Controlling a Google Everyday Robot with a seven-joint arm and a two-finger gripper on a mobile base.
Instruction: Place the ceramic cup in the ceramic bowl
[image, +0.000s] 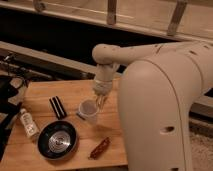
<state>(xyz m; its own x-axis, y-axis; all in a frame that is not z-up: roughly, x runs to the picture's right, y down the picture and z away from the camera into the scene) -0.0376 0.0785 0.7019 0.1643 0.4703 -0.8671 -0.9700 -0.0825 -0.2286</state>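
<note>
Ceramic cup (88, 112), tilted, rim pinched by gripper (100, 99) fingers, beside ceramic bowl (44, 141), not inside it

You are seeing the cream-white gripper (101, 98) hanging at the rim of the pale whitish-pink ceramic cup (89, 111). The ceramic bowl (57, 140) is showing dark with a silvery-grey ringed centre. The table (42, 97) is glowing warm tan, carrying a white labelled bottle (28, 123), a black block (58, 107) with pale stripes, and a reddish-brown packet (99, 148).

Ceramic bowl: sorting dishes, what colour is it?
The ceramic bowl is dark with a silvery-grey ringed centre (camera view); gripper at the ceramic cup.
</note>
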